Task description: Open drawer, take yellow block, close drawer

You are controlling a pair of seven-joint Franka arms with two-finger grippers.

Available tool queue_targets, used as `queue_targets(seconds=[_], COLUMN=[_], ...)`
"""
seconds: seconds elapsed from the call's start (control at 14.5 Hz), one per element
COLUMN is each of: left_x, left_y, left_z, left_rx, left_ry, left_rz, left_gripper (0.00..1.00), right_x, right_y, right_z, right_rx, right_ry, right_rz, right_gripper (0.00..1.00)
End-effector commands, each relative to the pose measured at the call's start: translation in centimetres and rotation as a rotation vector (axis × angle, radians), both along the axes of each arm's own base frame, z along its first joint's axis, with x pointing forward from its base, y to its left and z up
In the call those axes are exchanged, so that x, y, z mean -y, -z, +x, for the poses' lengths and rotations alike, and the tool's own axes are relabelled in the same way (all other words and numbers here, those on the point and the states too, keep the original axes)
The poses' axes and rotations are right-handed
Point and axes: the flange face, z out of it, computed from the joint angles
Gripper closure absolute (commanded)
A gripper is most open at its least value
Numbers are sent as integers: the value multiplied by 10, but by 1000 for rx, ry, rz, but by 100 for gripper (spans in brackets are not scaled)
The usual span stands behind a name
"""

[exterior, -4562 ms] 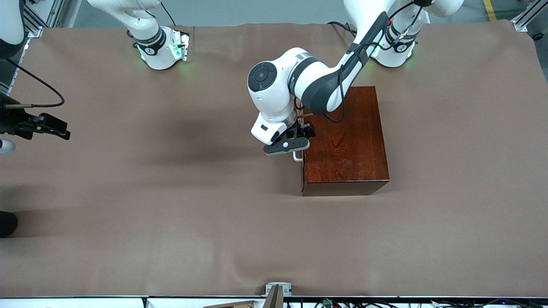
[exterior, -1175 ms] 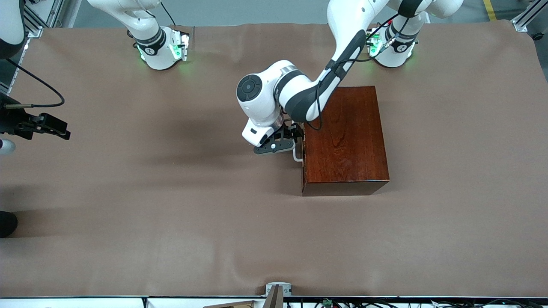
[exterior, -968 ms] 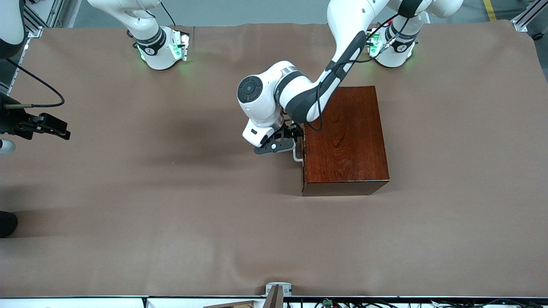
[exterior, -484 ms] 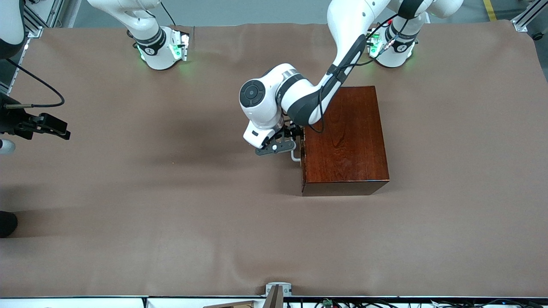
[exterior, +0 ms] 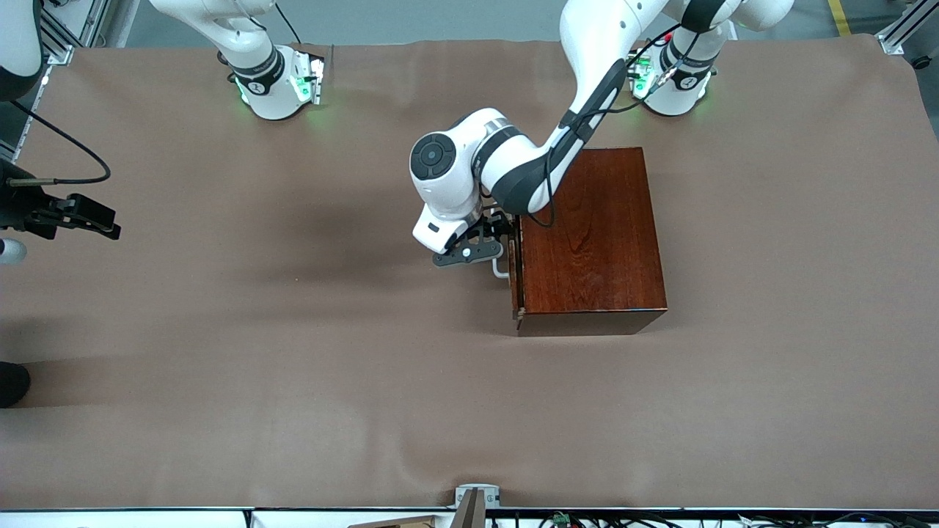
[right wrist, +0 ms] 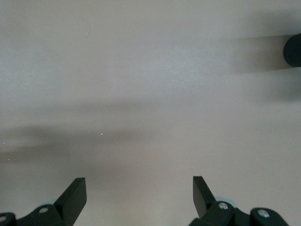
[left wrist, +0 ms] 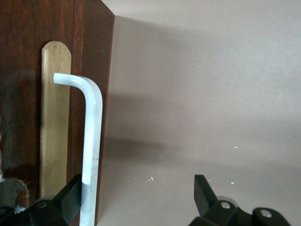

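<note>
The dark reddish-brown wooden box [exterior: 594, 235] stands on the cloth toward the left arm's end. Its drawer [exterior: 514, 293] faces the right arm's end and stands out from the box by a thin gap. My left gripper [exterior: 480, 246] is at the white handle [exterior: 499, 269], in front of the drawer. In the left wrist view this gripper [left wrist: 137, 195] is open. One finger [left wrist: 70, 200] sits between the handle bar [left wrist: 91, 141] and the drawer face [left wrist: 23, 117]; the other finger is well clear. My right gripper [right wrist: 138, 193] waits open over bare cloth. The yellow block is hidden.
A brass plate [left wrist: 54, 117] lies on the drawer face under the handle. The right gripper [exterior: 103, 220] hangs at the right arm's end of the table. A dark round thing [exterior: 11, 381] shows at that end, nearer to the front camera. Brown cloth [exterior: 330, 352] covers the table.
The drawer has slid a little way out of the box toward the right arm's end, and the left gripper has moved with the handle. The right arm has stayed still.
</note>
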Motion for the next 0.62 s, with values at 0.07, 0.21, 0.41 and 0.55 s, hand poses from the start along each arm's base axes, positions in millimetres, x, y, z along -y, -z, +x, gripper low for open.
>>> queue_targets(seconds=[0.07, 0.21, 0.41, 0.55], left_x=[22, 26, 32, 35], left_y=[-2, -3, -8, -12], left_z=[-2, -3, 0, 1], left_rx=[39, 40, 52, 70], left_ry=[-1, -6, -19, -23], left_rz=[-96, -123, -180, -208], left_gripper=[0, 0, 0, 0], right_x=[1, 1, 1, 0], right_y=[-5, -5, -5, -5], right_z=[-8, -8, -8, -8], right_rx=[2, 3, 2, 2], right_ry=[-3, -3, -2, -4], right_rz=[-14, -14, -12, -12], right_gripper=[0, 0, 0, 0])
